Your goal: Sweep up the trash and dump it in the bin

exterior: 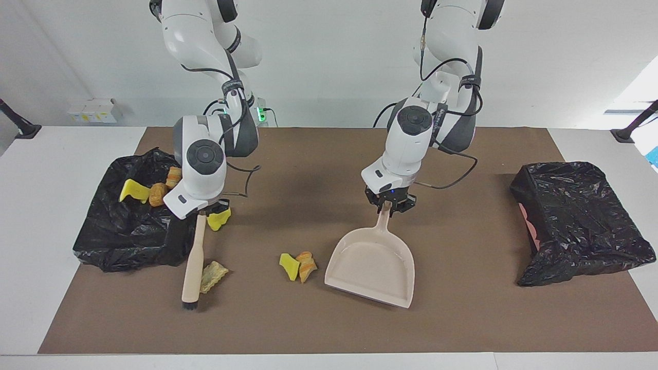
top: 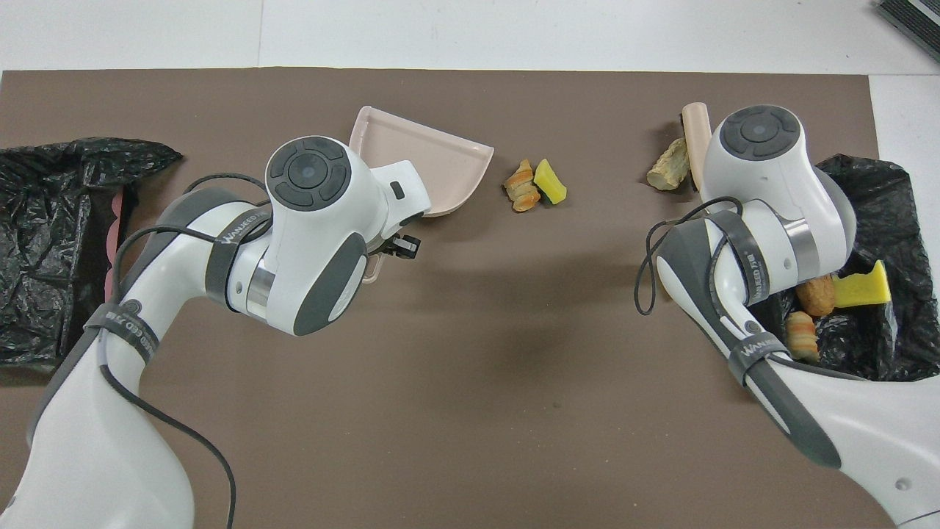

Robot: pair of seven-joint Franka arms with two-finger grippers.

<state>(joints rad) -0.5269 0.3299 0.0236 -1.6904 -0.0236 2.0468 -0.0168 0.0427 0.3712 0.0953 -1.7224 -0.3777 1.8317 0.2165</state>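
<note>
My right gripper (exterior: 203, 210) is shut on the handle of the beige brush (exterior: 194, 259), whose black bristles touch the mat beside a tan scrap of trash (exterior: 213, 275). A yellow sponge chunk (exterior: 218, 220) lies right by that gripper. A yellow and an orange scrap (exterior: 298, 265) lie together between brush and dustpan. My left gripper (exterior: 389, 203) is shut on the handle of the beige dustpan (exterior: 372, 267), which sits low on the mat, turned askew. The black-bagged bin (exterior: 128, 231) beside the brush holds three scraps (exterior: 154, 191). In the overhead view the wrists hide both grippers.
A second crumpled black bag (exterior: 581, 221) lies at the left arm's end of the brown mat (exterior: 462, 318). In the overhead view the dustpan (top: 433, 158), the scrap pair (top: 534, 185) and the bin (top: 881, 220) show along the mat.
</note>
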